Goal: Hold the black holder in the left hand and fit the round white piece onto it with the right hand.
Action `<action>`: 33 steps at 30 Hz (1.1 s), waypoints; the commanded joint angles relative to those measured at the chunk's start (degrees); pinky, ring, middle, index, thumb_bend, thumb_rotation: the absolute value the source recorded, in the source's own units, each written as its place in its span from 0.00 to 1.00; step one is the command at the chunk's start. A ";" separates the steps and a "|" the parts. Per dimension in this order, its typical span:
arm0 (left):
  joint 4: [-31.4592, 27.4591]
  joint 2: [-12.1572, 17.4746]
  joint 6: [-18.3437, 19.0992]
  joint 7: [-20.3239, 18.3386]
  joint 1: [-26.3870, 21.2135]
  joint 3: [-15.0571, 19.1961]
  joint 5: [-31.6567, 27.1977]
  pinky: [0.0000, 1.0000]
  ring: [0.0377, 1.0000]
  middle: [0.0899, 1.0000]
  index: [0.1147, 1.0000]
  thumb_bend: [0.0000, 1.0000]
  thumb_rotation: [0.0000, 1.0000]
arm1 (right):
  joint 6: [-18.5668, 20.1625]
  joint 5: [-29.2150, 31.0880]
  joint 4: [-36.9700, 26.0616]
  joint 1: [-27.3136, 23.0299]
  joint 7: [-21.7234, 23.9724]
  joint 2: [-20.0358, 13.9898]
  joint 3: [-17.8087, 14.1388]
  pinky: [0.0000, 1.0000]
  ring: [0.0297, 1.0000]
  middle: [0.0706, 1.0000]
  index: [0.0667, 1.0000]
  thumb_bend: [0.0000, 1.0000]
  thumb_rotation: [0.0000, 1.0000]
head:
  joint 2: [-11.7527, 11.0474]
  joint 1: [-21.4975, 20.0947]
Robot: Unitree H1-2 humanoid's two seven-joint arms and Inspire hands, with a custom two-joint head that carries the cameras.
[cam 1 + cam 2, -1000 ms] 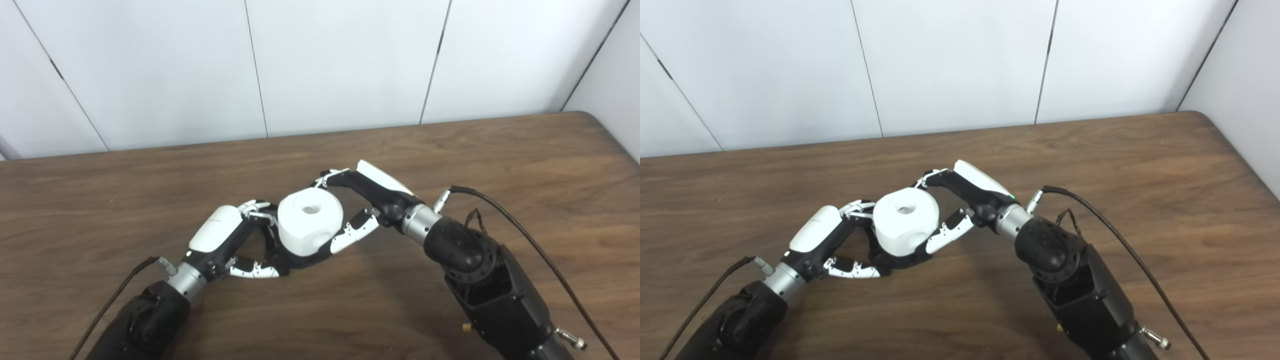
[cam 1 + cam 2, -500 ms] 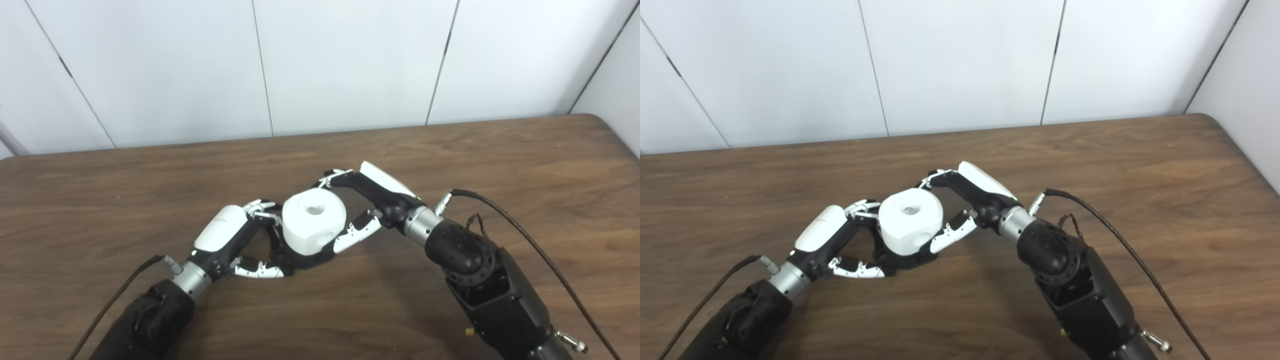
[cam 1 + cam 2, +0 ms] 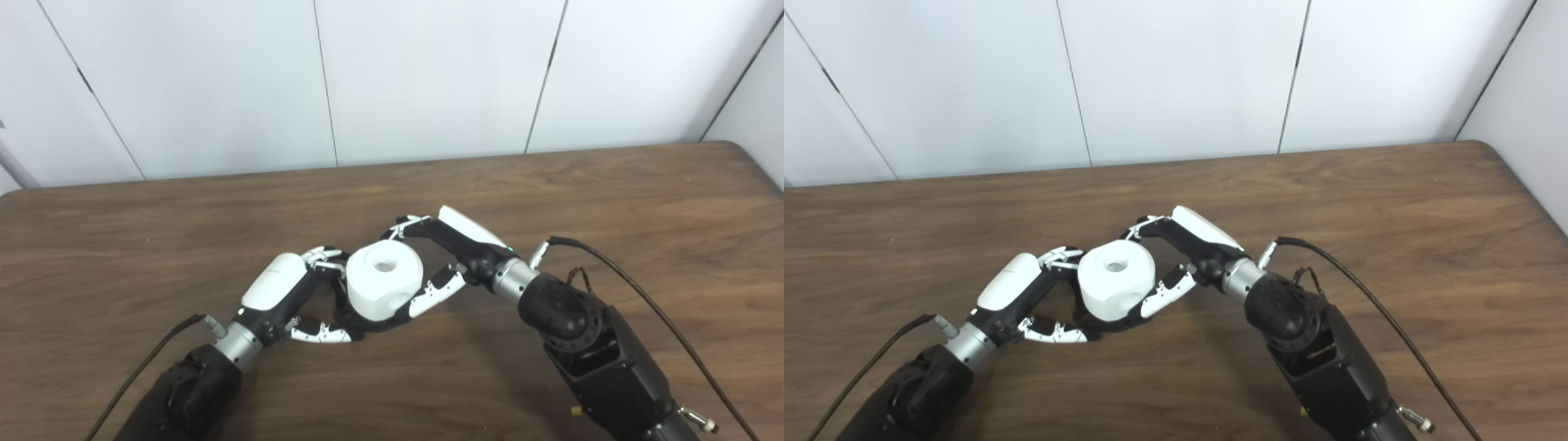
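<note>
i am watching both arms meeting over the middle of the dark brown wood-grain bench (image 3: pixel 612 184), in front of a wall of plain white panels (image 3: pixel 429 73). the round white plastic piece (image 3: pixel 384 279), a chunky drum with a hole in its top face and a smaller hole in its near side, is sitting between the two hands, its top tilting slightly toward the camera. under it i am seeing the black holder (image 3: pixel 375 321) only as a dark sliver below the drum's lower edge; the white piece is lying on top of it, but i cannot tell how far it is seated. my left hand (image 3: pixel 288 294), white-backed with black and white fingers, is curling in from the left, its upper fingers (image 3: pixel 323 256) touching the drum's left side and its thumb (image 3: pixel 320 334) reaching low along the bench toward the holder; it is pinching the holder from that side, though the contact itself is hidden. my right hand (image 3: pixel 1182 251) is coming in from the right and wrapping the white piece, its long fingers (image 3: pixel 1145 225) arching over the far rim and its thumb (image 3: pixel 1167 294) pressing against the near right side, so it is clamped on the drum. a black cable (image 3: pixel 643 294) is looping off the right wrist across the bench, and another black lead (image 3: pixel 147 361) is trailing from the left wrist toward the bottom edge.
</note>
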 commanded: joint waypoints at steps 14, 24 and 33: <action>0.44 -0.10 -0.11 -2.06 1.71 -1.29 1.86 0.91 0.85 0.63 0.42 0.52 0.05 | -4.57 0.83 1.44 -1.02 -1.89 0.29 -0.01 1.00 0.94 0.79 0.45 0.52 0.15 | 0.09 0.58; 0.20 -0.26 0.27 -1.99 1.70 -1.13 1.97 0.91 0.84 0.62 0.42 0.52 0.05 | -5.16 0.98 2.13 -0.28 -2.07 0.49 0.37 1.00 0.93 0.78 0.45 0.52 0.15 | 0.27 0.70; 0.36 -0.21 0.22 -2.13 1.57 -1.11 1.87 0.91 0.85 0.62 0.42 0.52 0.05 | -6.14 0.97 2.81 0.09 -1.76 0.10 0.83 1.00 0.94 0.79 0.45 0.52 0.15 | 0.42 0.95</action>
